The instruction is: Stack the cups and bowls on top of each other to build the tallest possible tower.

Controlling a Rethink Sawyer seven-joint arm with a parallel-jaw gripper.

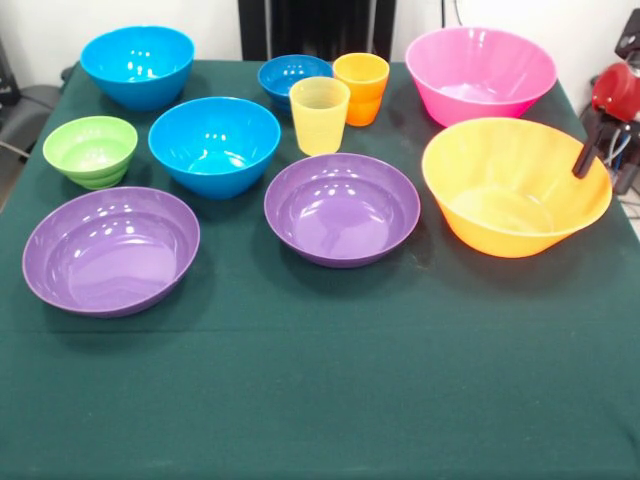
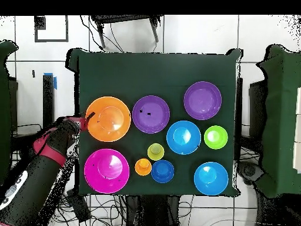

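Arm [image 2: 35, 165] reaching sideways, hand [image 1: 585, 158] at yellow-orange bowl [image 1: 515, 186] rim

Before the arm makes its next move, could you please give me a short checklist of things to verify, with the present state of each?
1. All bowls upright and apart, nothing stacked: ok.
2. Yellow-orange bowl turned upside down as base: not ok, it stands open side up.
3. Gripper at that bowl's rim: ok, a dark finger hangs at its edge.
4. Gripper open or shut: open.
5. Pink bowl apart from the yellow-orange bowl: ok, small gap.
6. Yellow cup and orange cup upright: ok.
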